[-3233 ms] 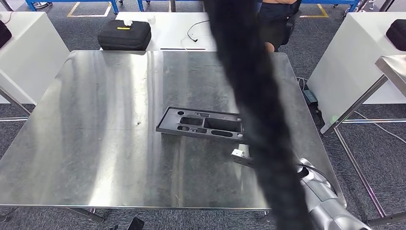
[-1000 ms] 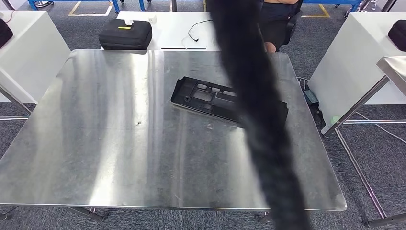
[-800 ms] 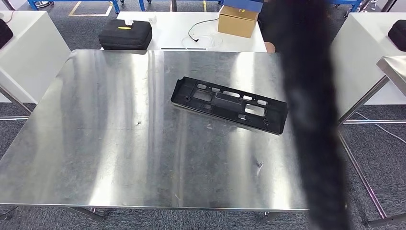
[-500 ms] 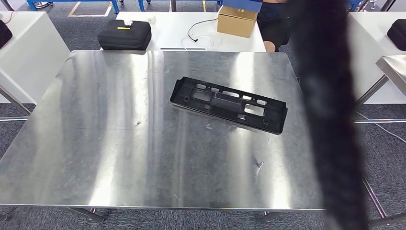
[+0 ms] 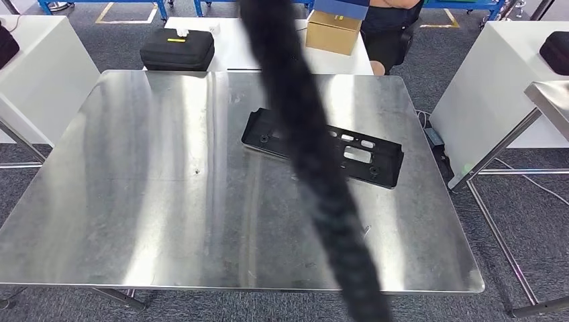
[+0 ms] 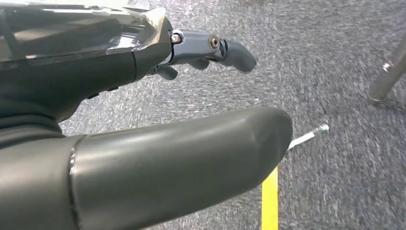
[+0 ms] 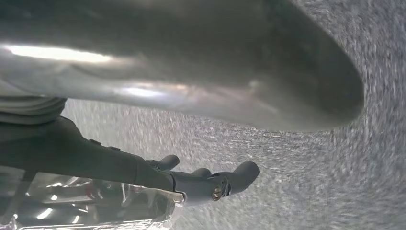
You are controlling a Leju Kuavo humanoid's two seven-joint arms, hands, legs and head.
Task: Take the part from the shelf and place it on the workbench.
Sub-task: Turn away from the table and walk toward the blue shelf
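Left hand: the left hand (image 6: 158, 143) hangs low over grey carpet with a strip of yellow floor tape (image 6: 269, 201) beneath it; the thumb and dark fingers (image 6: 225, 48) are spread with nothing between them, so it is released and empty.
Right hand: the right hand (image 7: 191, 96) is also down by the floor, fingers (image 7: 230, 179) loosely extended and apart, holding nothing; three seconds ago its silver forearm was still up at the near right corner of the counter, and it has since dropped out of the head view.
Dark band: a blurred black strip (image 5: 305, 154) hangs close to the head camera and crosses the scene from top to near edge; it has swung from the right side to the middle and now hides the middle of the part. What it is cannot be told.
Counter: the steel counter (image 5: 134, 201) carries the part and a small scuff or screw mark (image 5: 196, 171) left of centre.
Part: the black slotted plastic bracket (image 5: 362, 153) lies flat on the right far half of the counter, slanted; compared with three seconds ago it sits farther back and turned over, and it has stayed put for the last second.
Meaning: with the bracket resting free and both hands withdrawn, the placing looks finished.
Beyond: a black zip case (image 5: 176, 48) and a cardboard box (image 5: 333, 30) sit on a white table (image 5: 235, 47) behind; a person in dark clothes (image 5: 392, 27) sits past it.
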